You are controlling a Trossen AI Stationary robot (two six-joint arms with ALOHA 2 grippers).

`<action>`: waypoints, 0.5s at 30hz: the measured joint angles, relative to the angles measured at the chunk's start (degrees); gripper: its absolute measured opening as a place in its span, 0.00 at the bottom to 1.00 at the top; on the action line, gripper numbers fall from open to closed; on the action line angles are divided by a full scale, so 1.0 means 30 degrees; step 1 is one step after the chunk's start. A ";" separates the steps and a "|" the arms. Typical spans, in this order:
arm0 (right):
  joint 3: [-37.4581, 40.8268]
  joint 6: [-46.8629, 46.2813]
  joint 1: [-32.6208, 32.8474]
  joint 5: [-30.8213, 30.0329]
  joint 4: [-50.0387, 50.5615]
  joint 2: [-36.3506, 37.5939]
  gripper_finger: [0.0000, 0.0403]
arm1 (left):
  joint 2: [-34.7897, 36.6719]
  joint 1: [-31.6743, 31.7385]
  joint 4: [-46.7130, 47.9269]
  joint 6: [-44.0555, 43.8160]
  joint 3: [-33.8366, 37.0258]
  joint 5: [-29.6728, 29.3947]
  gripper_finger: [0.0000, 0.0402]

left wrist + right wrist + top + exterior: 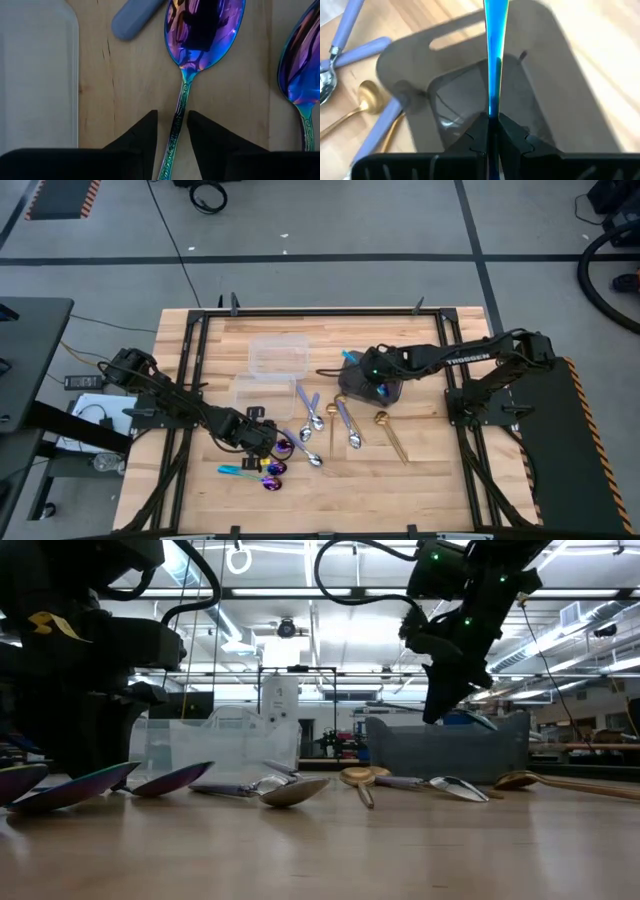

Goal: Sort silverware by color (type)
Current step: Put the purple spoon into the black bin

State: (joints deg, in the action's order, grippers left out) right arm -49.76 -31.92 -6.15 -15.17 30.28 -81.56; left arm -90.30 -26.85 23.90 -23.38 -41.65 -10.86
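Several iridescent blue-purple spoons (277, 465) lie flat on the wooden table at the front left. My left gripper (172, 122) stands open over one of them (202, 30), one finger on each side of its thin handle (178, 112). I cannot tell whether a finger touches it. My right gripper (491, 120) hovers over the dark grey bin (372, 388) and is shut on a spoon with a teal handle (495, 55). That spoon's bowl is hidden. My right gripper pinches the teal handle (492, 107) between its two fingers. The handle sticks out sideways from the fingertips, across the fingers, which slant down from the table's right. The spoon is held at about the height of the bin's rim.
Two clear plastic containers (280, 352) (262, 390) stand left of the bin. Silver spoons with lavender handles (346, 425) and gold spoons (391, 435) lie on the table in front of the bin. A black frame (320, 310) runs around the tabletop.
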 joint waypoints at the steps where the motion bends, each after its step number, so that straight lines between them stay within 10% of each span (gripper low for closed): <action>1: 0.0000 -0.0558 0.0199 -0.0020 0.0209 0.0000 0.09 | -0.0007 0.0000 0.0000 0.0002 0.0000 0.0003 0.30; 15: 0.0015 -0.5827 0.1048 -0.1557 0.2701 -0.0128 0.09 | 0.0000 0.0000 -0.0007 0.0007 0.0007 0.0039 0.30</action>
State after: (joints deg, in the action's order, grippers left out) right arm -49.71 -49.41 -3.01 -19.84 38.38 -81.94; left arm -90.30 -26.85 23.88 -23.35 -41.63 -10.74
